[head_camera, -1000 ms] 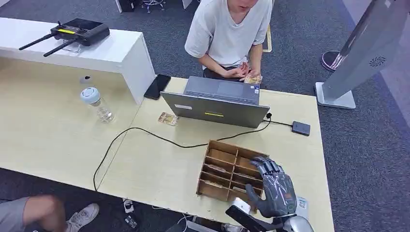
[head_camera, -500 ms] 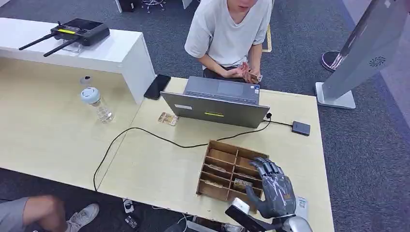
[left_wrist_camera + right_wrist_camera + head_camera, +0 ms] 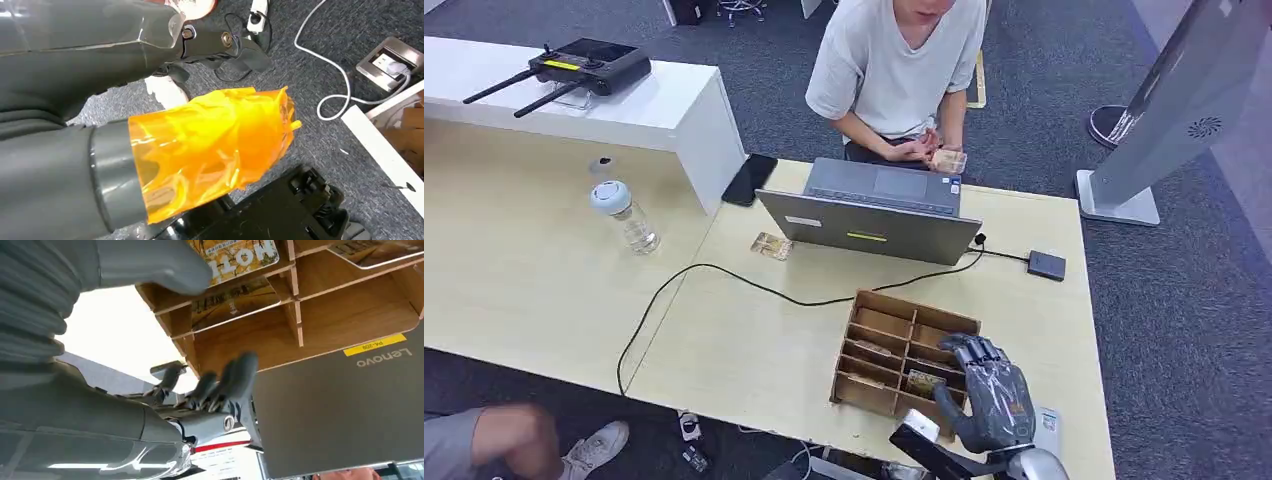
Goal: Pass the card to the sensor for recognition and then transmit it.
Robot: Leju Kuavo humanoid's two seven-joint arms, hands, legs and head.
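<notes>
Nearest you, the right hand (image 3: 991,395) hovered over the near right corner of the wooden card tray (image 3: 876,310), fingers (image 3: 235,377) closing above the compartments and the thumb (image 3: 150,262) lying across a card (image 3: 921,381) in one of the slots; you could not tell from these views whether that card was already pinched or only touched. The left hand (image 3: 210,150) hung below the table over the carpet, wrapped in orange film, and whether its fingers lay apart or together could not be told. Item: the tray held several cards in its slots, the printed one under the thumb showing plainly in the right wrist view. Item: a black cable (image 3: 724,275) ran across the table top (image 3: 754,350) toward the laptop (image 3: 874,215). Item: a small black reader box (image 3: 1046,265), wired to the laptop and lying near the far right edge, was by judgement the sensor. Item: one loose card (image 3: 772,245) lay just left of the laptop; a water bottle (image 3: 624,215) and a phone (image 3: 749,178) stood further left. Farthest, a seated person (image 3: 894,70) held a card in both hands. By judgement you were at the very first step: the pick-up, the pass over the reader and the hand-over all remained.
</notes>
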